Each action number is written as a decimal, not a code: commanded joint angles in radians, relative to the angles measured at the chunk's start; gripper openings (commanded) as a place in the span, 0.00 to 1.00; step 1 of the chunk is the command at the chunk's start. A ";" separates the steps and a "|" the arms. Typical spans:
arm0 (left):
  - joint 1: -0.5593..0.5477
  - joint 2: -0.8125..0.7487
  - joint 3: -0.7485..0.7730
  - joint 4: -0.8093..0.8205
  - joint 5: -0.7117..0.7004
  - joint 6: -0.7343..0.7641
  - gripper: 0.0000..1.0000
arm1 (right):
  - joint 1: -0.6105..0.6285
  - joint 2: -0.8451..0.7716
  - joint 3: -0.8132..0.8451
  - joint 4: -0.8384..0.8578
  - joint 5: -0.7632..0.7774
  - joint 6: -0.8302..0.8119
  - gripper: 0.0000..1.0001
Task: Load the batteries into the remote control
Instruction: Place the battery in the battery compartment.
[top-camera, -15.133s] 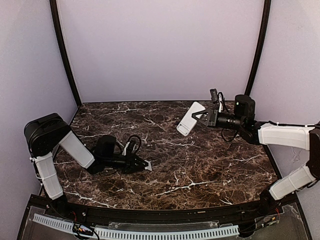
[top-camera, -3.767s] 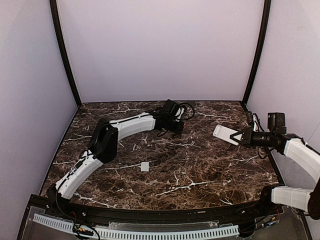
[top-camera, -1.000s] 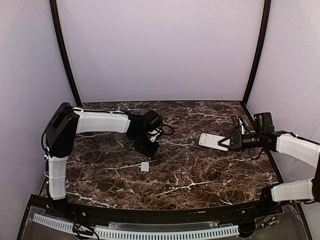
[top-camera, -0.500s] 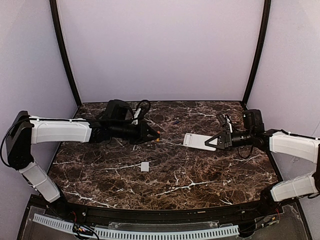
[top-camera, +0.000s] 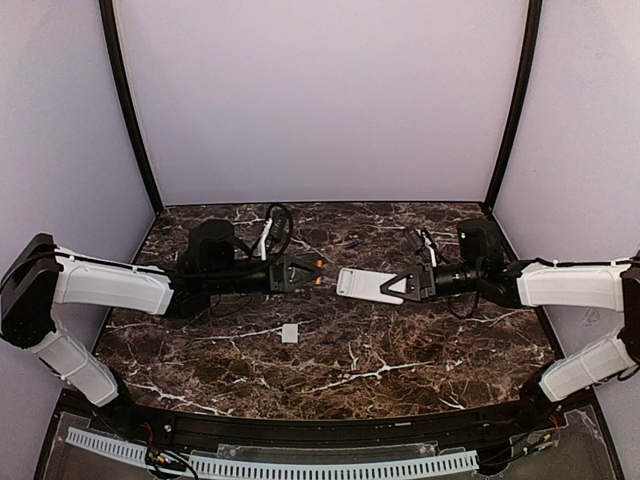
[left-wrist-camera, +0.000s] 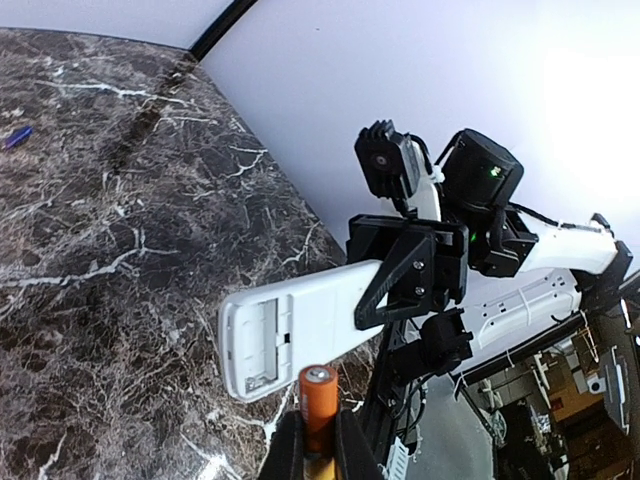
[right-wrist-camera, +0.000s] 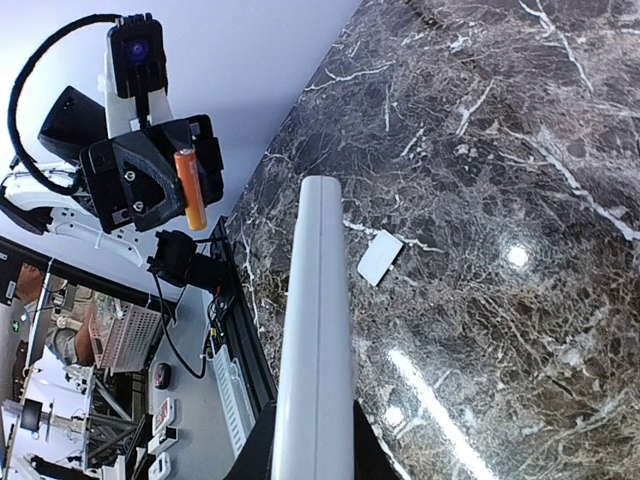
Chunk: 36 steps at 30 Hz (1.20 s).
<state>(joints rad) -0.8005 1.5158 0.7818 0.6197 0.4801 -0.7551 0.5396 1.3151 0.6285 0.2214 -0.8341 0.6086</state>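
One orange battery (left-wrist-camera: 317, 398) pinched in left jaws, remote (left-wrist-camera: 300, 322) in right jaws (likewise pinched)

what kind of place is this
Probably a robot test booth in a lab: plain lilac walls close in a marble-look table, with the left arm and right arm mounted at its near edge.

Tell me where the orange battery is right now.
In the top view, the orange battery is above mid-table, pinched in the left gripper, just left of the remote held by the right gripper.

Seemingly apart, battery (top-camera: 317, 265) left of remote (top-camera: 366, 285)
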 joint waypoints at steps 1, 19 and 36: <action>-0.023 -0.054 -0.053 0.161 0.047 0.097 0.00 | 0.038 0.004 0.051 0.070 0.049 -0.013 0.00; -0.173 -0.258 -0.130 -0.134 -0.388 0.880 0.00 | 0.130 -0.027 0.055 0.040 0.148 -0.146 0.00; -0.176 -0.103 -0.066 -0.002 -0.548 0.661 0.00 | 0.185 0.031 0.045 0.169 0.162 -0.006 0.00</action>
<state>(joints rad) -0.9691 1.4059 0.6708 0.5835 -0.0254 -0.0719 0.7097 1.3247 0.6540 0.3527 -0.6754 0.5835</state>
